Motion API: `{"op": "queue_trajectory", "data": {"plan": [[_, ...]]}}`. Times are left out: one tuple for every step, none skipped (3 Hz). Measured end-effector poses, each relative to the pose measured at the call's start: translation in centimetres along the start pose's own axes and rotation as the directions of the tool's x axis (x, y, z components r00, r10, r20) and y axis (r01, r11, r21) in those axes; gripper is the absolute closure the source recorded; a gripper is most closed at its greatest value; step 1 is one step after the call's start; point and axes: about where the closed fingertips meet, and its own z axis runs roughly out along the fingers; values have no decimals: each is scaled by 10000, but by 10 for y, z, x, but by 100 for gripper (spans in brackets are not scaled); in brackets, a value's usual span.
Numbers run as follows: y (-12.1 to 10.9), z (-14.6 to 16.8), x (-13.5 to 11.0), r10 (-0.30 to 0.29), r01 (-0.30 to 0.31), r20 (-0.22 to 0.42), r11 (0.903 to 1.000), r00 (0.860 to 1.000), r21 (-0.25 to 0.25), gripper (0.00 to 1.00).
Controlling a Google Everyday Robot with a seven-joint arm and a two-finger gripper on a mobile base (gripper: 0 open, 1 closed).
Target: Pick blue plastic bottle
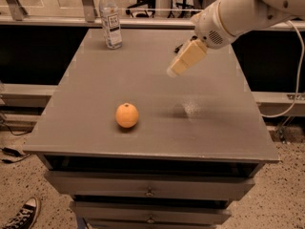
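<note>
Hanging above the upper right part of the grey flat-topped desk (86,94), the beige end effector (175,70) slants down and to the left from the white robot arm (248,8). It is clear of the surface and carries nothing; whether it is parted or closed cannot be told from this angle. Its tilt toward the lower left of the frame suggests it is not yet aimed at the target.

That target, the tall, slim blue plastic bottle (110,20) with a white screw cap and white label, stands upright at the far left corner of the desk, upper left of the frame and well apart from the end effector. A round orange fruit (127,115) sits alone near the front, left of centre and off the straight path between the two, so it should not obstruct the reach. The pick looks not yet begun. At the lower left, on the floor, the toe of a black-and-white sneaker (21,216) shows.
</note>
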Motion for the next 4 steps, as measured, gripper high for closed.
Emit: {"op": "queue_trajectory", "data": {"plan": [[-35,48,-22,503,-542,1046,9979,9932,354,0],[-64,78,-35,857,-964,1764,9939,9806,533,0],[-92,114,-49,1365,-1585,2514,9849,9582,692,0],[-113,145,-65,1741,-2096,3182,9744,9319,808,0]]}}
